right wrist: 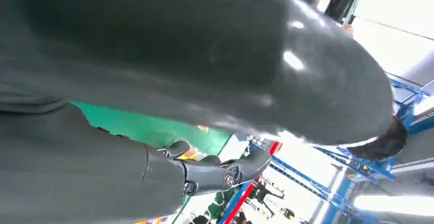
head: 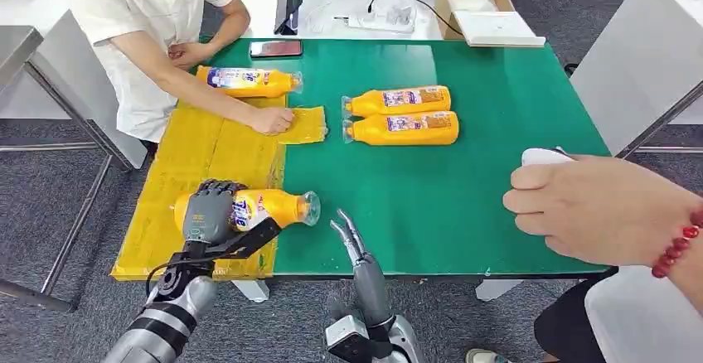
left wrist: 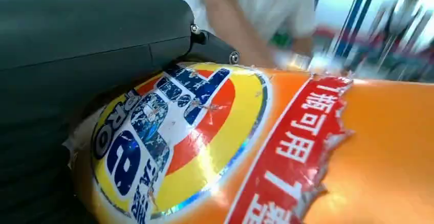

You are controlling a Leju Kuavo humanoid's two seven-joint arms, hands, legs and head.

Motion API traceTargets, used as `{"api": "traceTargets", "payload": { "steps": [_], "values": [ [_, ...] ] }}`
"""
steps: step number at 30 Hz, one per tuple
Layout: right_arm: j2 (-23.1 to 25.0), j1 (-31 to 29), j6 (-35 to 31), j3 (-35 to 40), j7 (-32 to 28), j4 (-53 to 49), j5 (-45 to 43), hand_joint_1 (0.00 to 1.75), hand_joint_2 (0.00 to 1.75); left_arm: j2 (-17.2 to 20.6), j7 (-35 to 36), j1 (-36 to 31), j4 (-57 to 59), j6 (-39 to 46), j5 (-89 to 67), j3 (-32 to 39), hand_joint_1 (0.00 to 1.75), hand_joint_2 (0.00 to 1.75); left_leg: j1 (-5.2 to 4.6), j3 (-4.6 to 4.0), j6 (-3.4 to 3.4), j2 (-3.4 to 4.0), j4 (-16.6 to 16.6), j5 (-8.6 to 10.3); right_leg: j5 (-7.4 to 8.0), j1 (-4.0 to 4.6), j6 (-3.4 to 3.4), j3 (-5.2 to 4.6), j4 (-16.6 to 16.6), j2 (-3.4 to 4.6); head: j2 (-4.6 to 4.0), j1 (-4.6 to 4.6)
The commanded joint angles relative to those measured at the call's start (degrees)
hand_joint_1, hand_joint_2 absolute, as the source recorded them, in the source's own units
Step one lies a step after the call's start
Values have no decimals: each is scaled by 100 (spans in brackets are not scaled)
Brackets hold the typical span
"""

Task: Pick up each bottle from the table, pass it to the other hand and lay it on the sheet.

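My left hand (head: 209, 211) grips an orange bottle (head: 273, 207) that lies on its side over the near part of the yellow sheet (head: 207, 164), its clear cap toward the green mat. The left wrist view shows that bottle's label (left wrist: 174, 137) close up under my thumb (left wrist: 92, 35). My right hand (head: 350, 235) is just right of the cap, fingers straight and apart, holding nothing. Another bottle (head: 249, 80) lies at the sheet's far end. Two more bottles (head: 402, 100) (head: 404, 128) lie side by side on the green mat (head: 464, 181).
A seated person in a white shirt presses a hand (head: 272, 119) on the sheet's far right corner. Another person's hand (head: 597, 210) with a red bead bracelet hovers over the table's right edge. A phone (head: 276, 48) lies at the mat's far edge; a cardboard box (head: 472, 2) stands beyond.
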Motion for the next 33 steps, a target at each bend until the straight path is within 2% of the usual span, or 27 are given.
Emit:
{"api": "traceTargets", "payload": {
  "steps": [1, 7, 8, 11, 12, 15, 17, 20, 24, 31, 33],
  "values": [
    [-15, -49, 187, -156, 82, -3, -54, 0, 0, 6, 266, -1241, 2269, -406, -23, 311, 175, 175, 4, 10, -9, 0, -1, 2, -1, 5, -11, 11, 1, -11, 0, 2],
    [85, -137, 300, -194, 106, 157, -127, 0, 0, -44, 137, -1500, 2826, -1015, 339, 636, 171, 175, 3, 27, -14, 7, -7, 4, 1, 4, -14, 24, 5, -3, 0, 2],
    [83, -136, 295, -208, 102, 165, -132, 0, 0, -75, 39, -1467, 2799, -1130, 430, 677, 0, 175, 2, 29, -14, 9, -7, 5, 1, 3, -12, 25, 6, 2, 0, 0],
    [58, -124, 293, -258, 56, 190, -149, 0, 0, -150, -515, -1226, 2364, -1782, 1053, 770, 0, 175, 0, 43, -14, 13, -10, 5, 2, 1, -10, 33, 7, 4, 0, 2],
    [58, -124, 293, -258, 56, 190, -149, 0, 0, -150, -515, -1226, 2364, -1782, 1053, 770, 0, 0, -2, 45, -13, 13, -10, 5, 2, -1, -8, 33, 10, 5, 0, 0],
    [52, -123, 256, -289, -18, 214, -181, 0, 0, -123, -1028, -995, 1819, -2721, 1797, 771, 0, 0, -3, 57, -12, 9, -11, 4, -1, -2, -7, 41, 16, 2, 0, 0],
    [56, -174, 281, -296, -84, 307, -240, 0, 0, 67, -1181, -761, 1185, -3475, 2419, 570, 0, 0, -3, 60, -15, 6, -14, 6, 0, -2, -10, 48, 11, -1, 0, 0],
    [74, -220, 290, -305, -140, 408, -258, 0, 0, 236, -1237, -618, 761, -3857, 2917, 417, 0, 0, -2, 65, -14, 17, -14, 3, 3, -2, -10, 53, 12, 21, 0, 2],
    [73, -235, 288, -320, -201, 488, -297, 0, 0, 327, -1312, -432, 295, -3935, 3670, 298, 0, 0, -3, 63, -15, 5, -11, 5, 2, -5, -10, 57, 15, 13, 0, 0],
    [68, -229, 285, -321, -207, 493, -303, 0, 0, 338, -1280, -393, 197, -3921, 3720, 263, 0, 0, -2, 55, -16, -6, -6, 4, -3, 0, -10, 47, 20, 1, 0, 0],
    [57, -190, 228, -350, -222, 447, -323, 0, 0, 252, -1476, -219, -189, -3462, 4060, 315, 0, 0, 0, 55, -17, -2, -8, 4, -2, 1, -12, 46, 19, 3, 0, 2]
  ]
}}
